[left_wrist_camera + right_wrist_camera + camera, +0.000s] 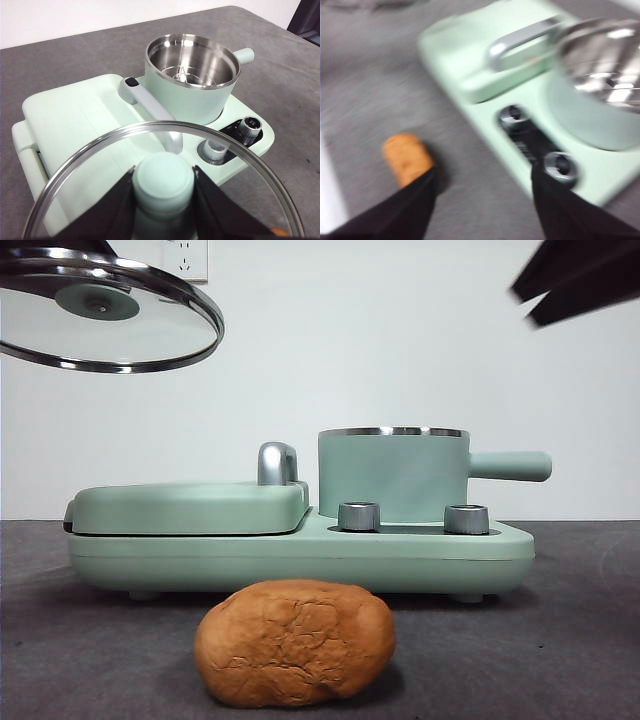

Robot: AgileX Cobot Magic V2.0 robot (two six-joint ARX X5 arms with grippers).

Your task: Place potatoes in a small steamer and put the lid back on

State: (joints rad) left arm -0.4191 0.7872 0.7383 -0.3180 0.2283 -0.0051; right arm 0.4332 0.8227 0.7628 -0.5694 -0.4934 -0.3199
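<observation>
Glass lid held aloft, potato on the table, pot open.

The left gripper (pixel 163 200) clamps the mint-green knob of the round clear glass lid (pixel 105 310), tilted high above the flat griddle cover (pixel 190 505). The right gripper (pixel 482 200), jaws spread wide, moves high up to the right of the orange-brown oval potato (pixel 295 642), which lies on the grey table (pixel 580 640) in front of the appliance. The mint-green cylindrical steamer pot (pixel 393 475) stands uncovered.

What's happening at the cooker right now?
The left gripper has its fingers shut on the knob of the glass lid, holding it in the air off to one side of the small steamer, which stands open with no potato in it. The potato lies on the table in front of the cooker. The right gripper is open, above the table near the potato.
</observation>
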